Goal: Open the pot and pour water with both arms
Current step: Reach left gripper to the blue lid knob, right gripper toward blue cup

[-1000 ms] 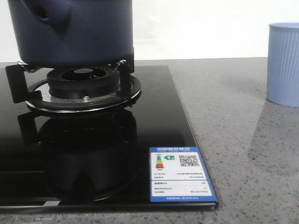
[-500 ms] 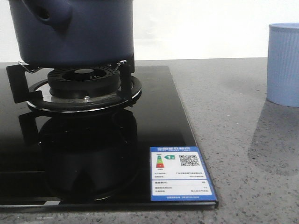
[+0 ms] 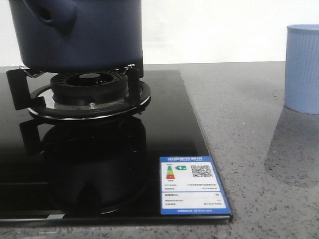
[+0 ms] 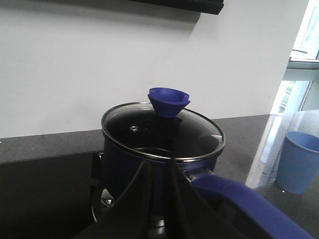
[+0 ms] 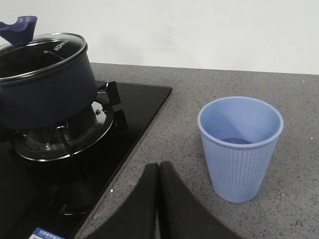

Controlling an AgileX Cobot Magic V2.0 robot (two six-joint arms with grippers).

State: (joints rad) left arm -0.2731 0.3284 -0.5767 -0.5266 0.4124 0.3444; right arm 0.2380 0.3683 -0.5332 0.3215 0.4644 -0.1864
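energy label (image 3: 193, 186) stuck on the front right corner of the black glass hob (image 3: 164, 119): blue border, a line of white chinese characters along the top, too small to read; coloured efficiency arrows at left; qr code at upper right; rows of fine print below, not legible; a corner of the same label (image 5: 47, 233) shows in the right wrist view; glass lid (image 5: 42, 55) of the pot (image 5: 47, 92): small white brand mark near the rim, seemingly "konka"
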